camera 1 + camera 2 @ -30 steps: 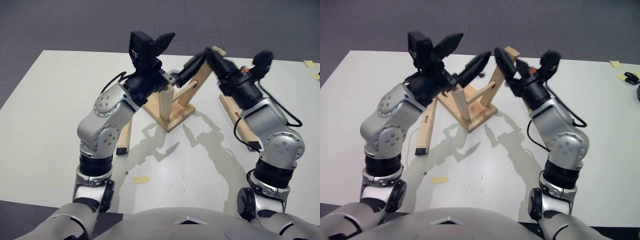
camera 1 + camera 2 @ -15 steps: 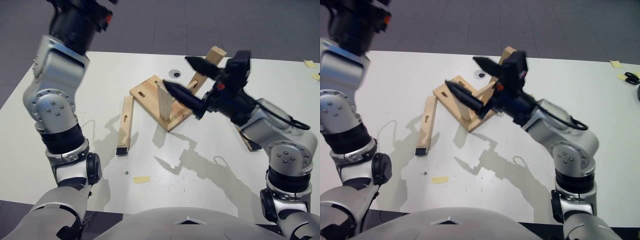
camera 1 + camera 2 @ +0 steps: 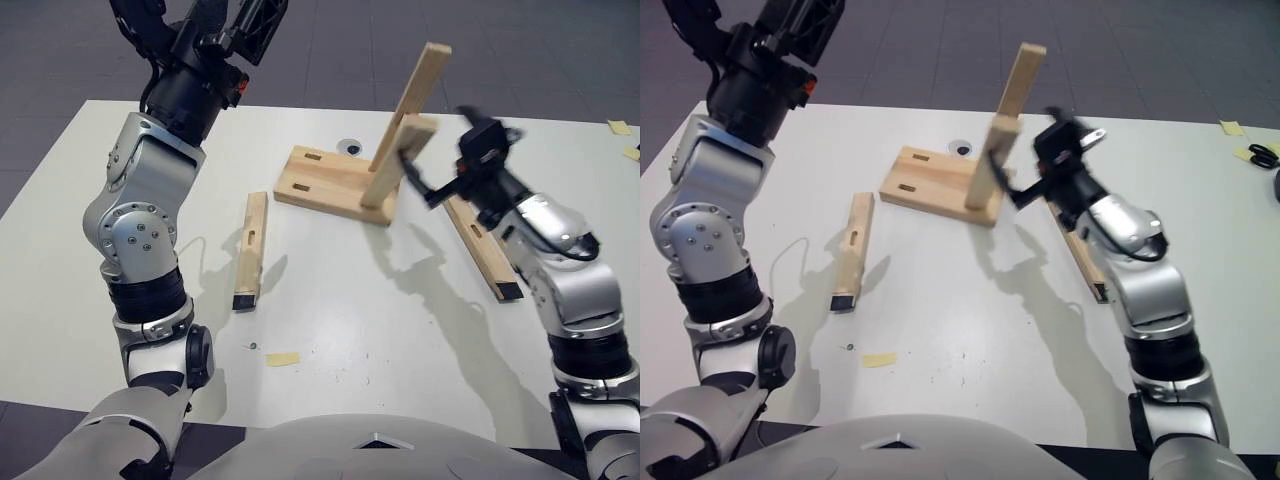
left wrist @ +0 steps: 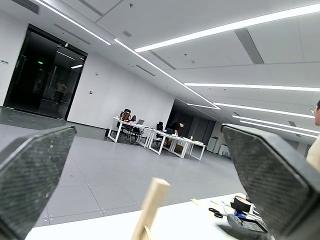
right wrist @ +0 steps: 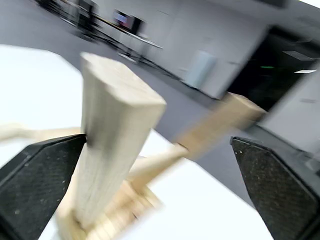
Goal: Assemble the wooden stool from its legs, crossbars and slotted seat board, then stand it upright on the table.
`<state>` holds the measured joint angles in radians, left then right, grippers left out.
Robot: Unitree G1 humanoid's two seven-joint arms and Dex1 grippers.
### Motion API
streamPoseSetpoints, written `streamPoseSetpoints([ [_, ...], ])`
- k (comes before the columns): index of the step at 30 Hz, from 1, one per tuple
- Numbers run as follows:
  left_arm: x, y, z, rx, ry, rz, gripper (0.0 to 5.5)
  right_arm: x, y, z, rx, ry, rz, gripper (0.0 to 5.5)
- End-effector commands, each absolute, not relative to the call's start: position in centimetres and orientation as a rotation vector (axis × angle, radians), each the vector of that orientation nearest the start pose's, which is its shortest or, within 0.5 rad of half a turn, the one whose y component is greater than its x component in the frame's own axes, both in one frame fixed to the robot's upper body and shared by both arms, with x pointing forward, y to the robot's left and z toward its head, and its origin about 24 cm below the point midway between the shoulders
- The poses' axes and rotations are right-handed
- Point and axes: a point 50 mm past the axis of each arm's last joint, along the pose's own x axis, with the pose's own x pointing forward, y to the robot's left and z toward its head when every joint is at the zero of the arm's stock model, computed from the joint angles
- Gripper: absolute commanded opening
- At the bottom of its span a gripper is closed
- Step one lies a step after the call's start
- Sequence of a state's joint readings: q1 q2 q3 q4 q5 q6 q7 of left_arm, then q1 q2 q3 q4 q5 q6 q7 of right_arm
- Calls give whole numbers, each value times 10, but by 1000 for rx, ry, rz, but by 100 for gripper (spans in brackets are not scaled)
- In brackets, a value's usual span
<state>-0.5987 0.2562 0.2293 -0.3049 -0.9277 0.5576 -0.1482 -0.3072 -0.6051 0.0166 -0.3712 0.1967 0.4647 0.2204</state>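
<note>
The slotted seat board (image 3: 325, 178) lies flat on the white table (image 3: 120, 200), with two legs standing up from its right end: a short one (image 3: 397, 160) and a taller, leaning one (image 3: 420, 85). My right gripper (image 3: 437, 152) is open beside the short leg (image 5: 112, 145), which sits close to one finger; a crossbar (image 5: 155, 162) joins the two legs behind it. My left gripper (image 3: 205, 20) is open and empty, held high above the table's far left. One loose leg (image 3: 250, 250) lies left of the board, another (image 3: 480, 245) under my right arm.
A small round hole (image 3: 348, 146) is in the table behind the board. A yellow slip (image 3: 283, 358) lies near the front edge, and more yellow slips (image 3: 618, 127) at the far right. The front middle of the table is bare.
The board, already flat with its legs up a second ago, has since turned on the table. My left arm has swung up and away; my right gripper has shifted to the legs' right.
</note>
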Motion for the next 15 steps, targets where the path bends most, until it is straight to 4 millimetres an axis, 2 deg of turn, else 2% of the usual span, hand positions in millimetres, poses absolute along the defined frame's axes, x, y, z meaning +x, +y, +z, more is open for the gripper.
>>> streamPoseSetpoints([
  [1,293,147,243,-495,-373,-615,540,283,-173,199,-457,-300,301,538],
  [5,293,145,239,-490,-358,-618,540,269,-151,218,-286,-498,438,538],
  [7,294,144,237,-493,-350,-614,540,263,-141,220,-181,-514,539,538],
  [9,294,144,236,-486,-349,-611,540,269,-131,198,-113,-336,611,538],
  [11,294,142,236,-483,-348,-613,540,281,-124,157,-24,-48,645,538],
  [13,295,140,235,-477,-343,-622,540,290,-121,125,61,160,654,538],
  [15,295,138,235,-468,-336,-633,540,296,-120,110,132,278,671,538],
])
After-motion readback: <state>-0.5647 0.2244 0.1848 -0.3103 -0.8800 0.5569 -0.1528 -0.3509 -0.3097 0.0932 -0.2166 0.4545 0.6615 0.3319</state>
